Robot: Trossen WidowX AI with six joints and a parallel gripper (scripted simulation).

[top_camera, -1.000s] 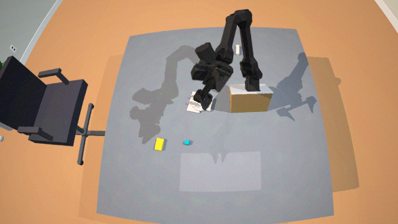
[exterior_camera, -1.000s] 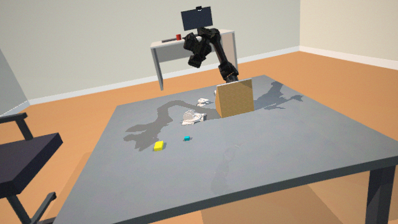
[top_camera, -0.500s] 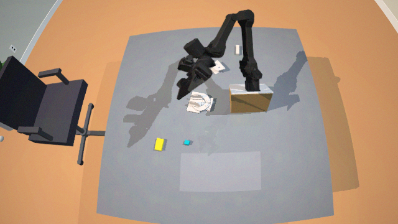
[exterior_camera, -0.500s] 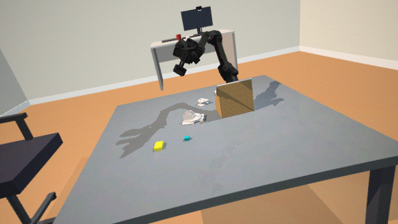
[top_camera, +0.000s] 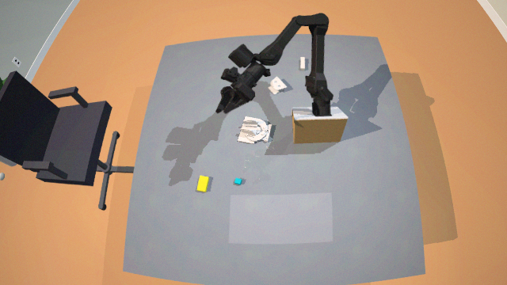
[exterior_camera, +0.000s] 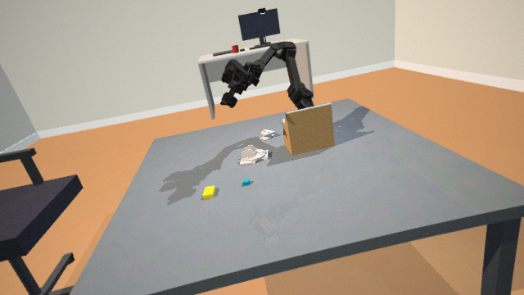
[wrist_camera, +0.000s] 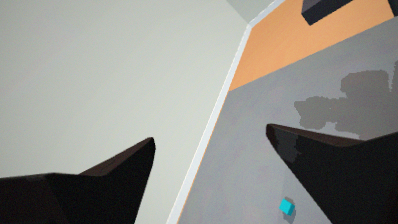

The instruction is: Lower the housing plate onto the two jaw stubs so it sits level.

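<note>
A white assembly of several parts (top_camera: 253, 131) (exterior_camera: 253, 156), with a curved piece on it, lies on the grey table left of the cardboard-coloured block. Its jaws and pins are too small to tell apart. A small white plate with dark holes (top_camera: 277, 84) (exterior_camera: 268, 133), apparently the housing plate, lies apart from it, further back, and seems tilted. My gripper (top_camera: 221, 111) (exterior_camera: 229, 101) (wrist_camera: 211, 135) is open and empty. It hangs high above the table, behind and left of the white assembly in the top view, touching nothing.
The arm's base stands on the brown block (top_camera: 320, 131) (exterior_camera: 312, 130). A small white bar (top_camera: 303, 63) lies behind the housing plate. A yellow block (top_camera: 203, 184) (exterior_camera: 209, 192) and a cyan cube (top_camera: 238, 181) (exterior_camera: 246, 182) (wrist_camera: 286, 206) lie nearer the front. A pale rectangle (top_camera: 280, 218) marks the front.
</note>
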